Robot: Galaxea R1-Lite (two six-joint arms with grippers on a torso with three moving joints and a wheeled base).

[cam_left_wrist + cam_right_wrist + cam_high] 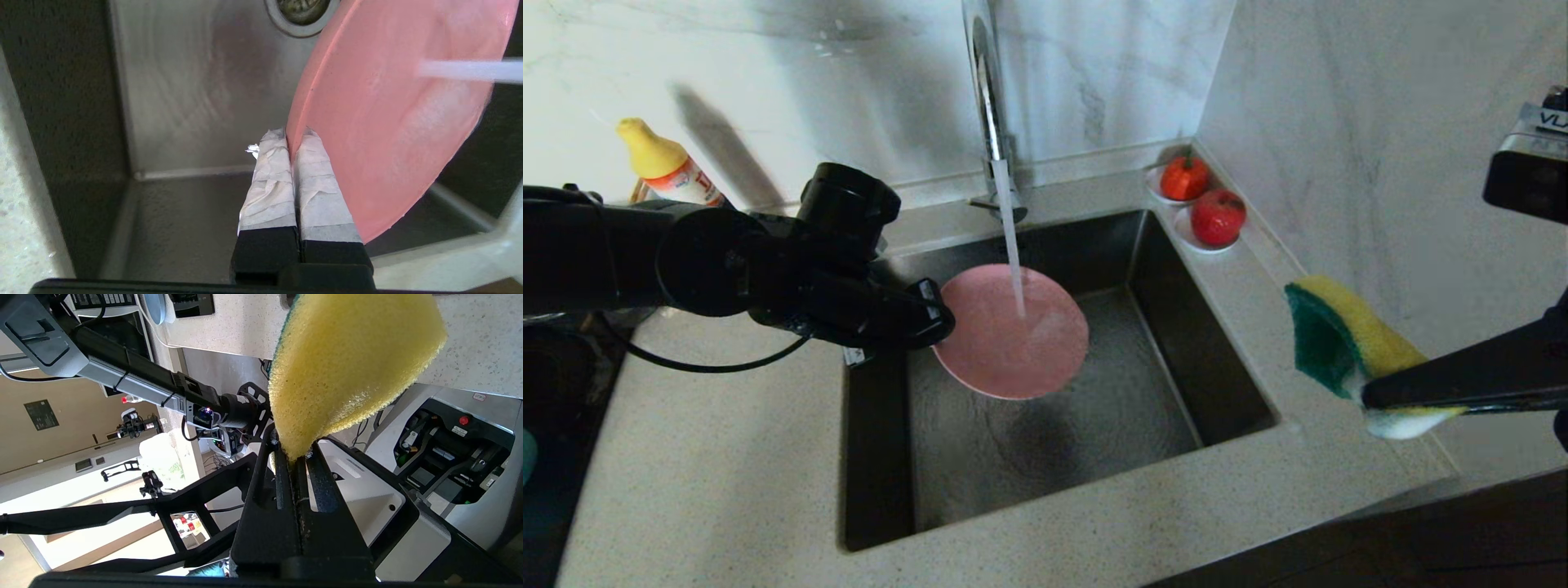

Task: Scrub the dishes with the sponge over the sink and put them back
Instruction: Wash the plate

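A pink plate (1013,335) hangs tilted over the dark steel sink (1225,384), under the water stream running from the chrome tap (988,98). My left gripper (939,314) is shut on the plate's left rim; in the left wrist view its taped fingers (269,179) pinch the plate (392,122) edge, with the drain strainer (300,14) beyond. My right gripper (1372,400) is held above the counter to the right of the sink, shut on the yellow sponge (1339,343) with its green layer facing the sink. The sponge (347,367) takes up the upper middle of the right wrist view. Bowl and chopsticks are out of view.
Two white saucers bearing red fruit (1201,200) stand on the sink's back right ledge. A detergent bottle with a yellow cap (666,167) stands at the back left by the wall. The speckled counter (711,474) runs along the sink's left and front.
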